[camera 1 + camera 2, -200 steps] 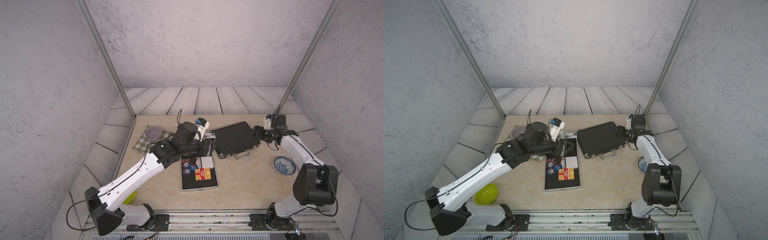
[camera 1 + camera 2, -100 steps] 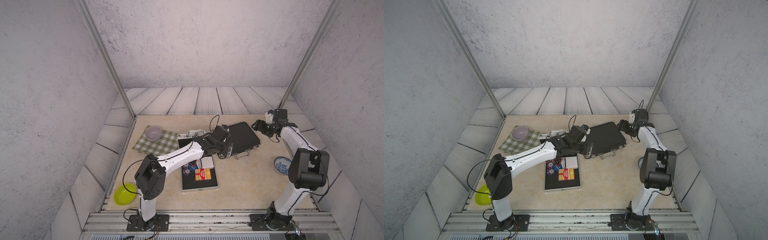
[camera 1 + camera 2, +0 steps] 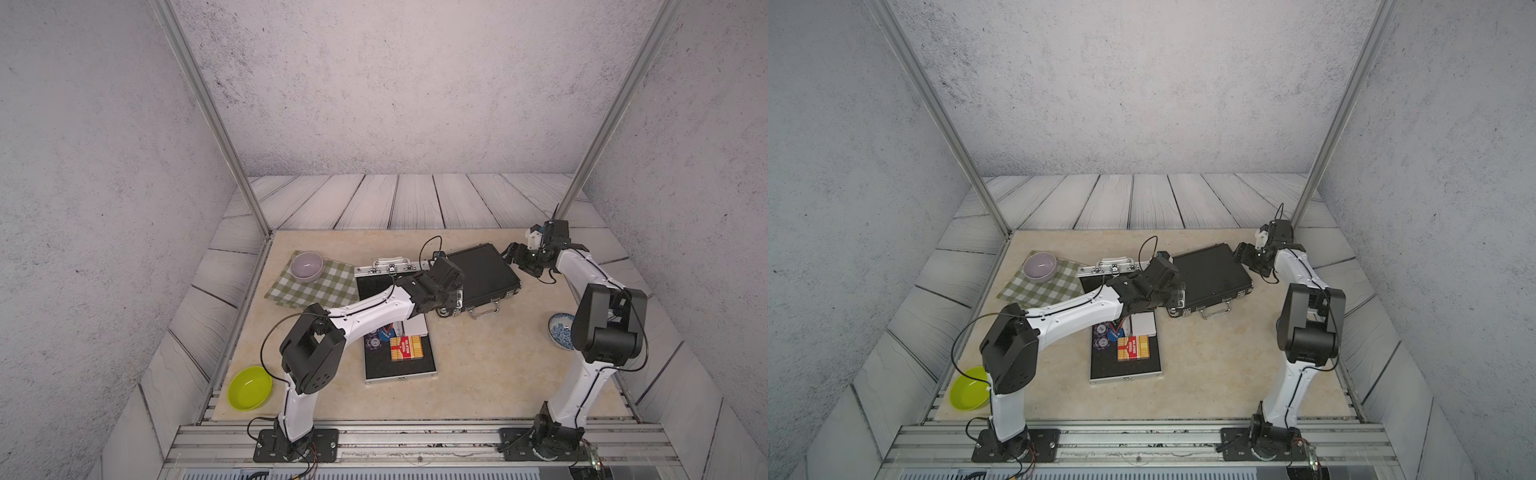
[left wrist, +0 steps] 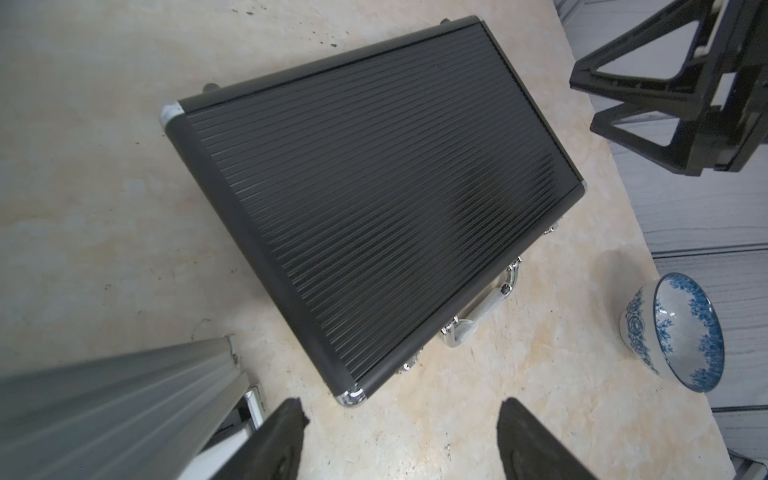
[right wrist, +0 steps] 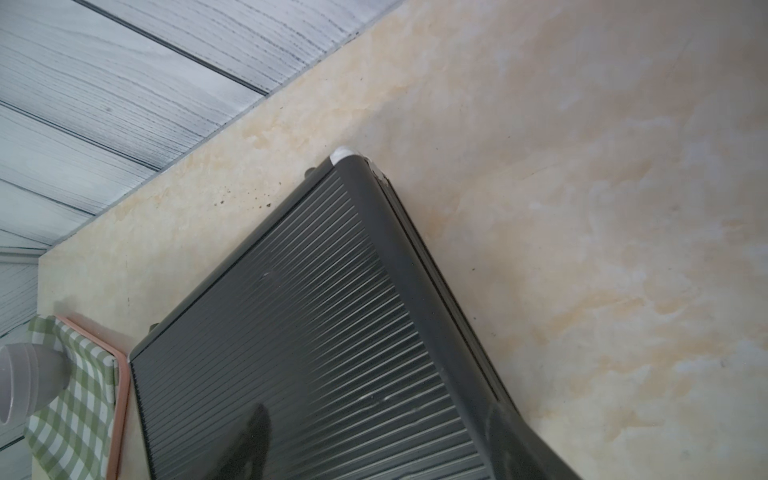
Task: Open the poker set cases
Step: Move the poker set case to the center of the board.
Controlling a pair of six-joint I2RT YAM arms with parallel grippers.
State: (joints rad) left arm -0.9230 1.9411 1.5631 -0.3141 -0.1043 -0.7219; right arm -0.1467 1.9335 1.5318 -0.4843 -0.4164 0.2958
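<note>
A beige marbled tabletop (image 3: pixel 490 365) sits between grey textured walls, with pale wood planks around it. The left gripper (image 4: pixel 401 440) hangs just off the near left corner of the black poker case (image 4: pixel 374 199). Its jaws stand well apart with only bare table between them, and it holds nothing. The right gripper (image 5: pixel 378 449) is at the same case's far right corner with its jaws spread wide. One of its fingers is over the ribbed lid and the other over the side band. Both fingers are blurred in the right wrist view, so contact cannot be told, but nothing is clamped. The black poker case lies closed and flat toward the far right of the table, turned at an angle. Its metal handle (image 3: pixel 484 309) and latches face the near side. Just left of it, partly under the left arm, the silver poker case (image 3: pixel 401 377) is open, and its far half bears a carrying handle (image 3: pixel 392 264). Its near half is lined in black foam and holds a red-and-yellow card box (image 3: pixel 406 348). The white lettering on the box is too small to read. Beside the box are a white pack (image 3: pixel 415 328) and dark poker chips (image 3: pixel 374 341) with illegible print. Farther out are a green checked cloth (image 3: pixel 316 291) under a lilac bowl (image 3: pixel 306 266), a lime bowl (image 3: pixel 250 388) and a blue-and-white bowl (image 4: pixel 673 332).
</note>
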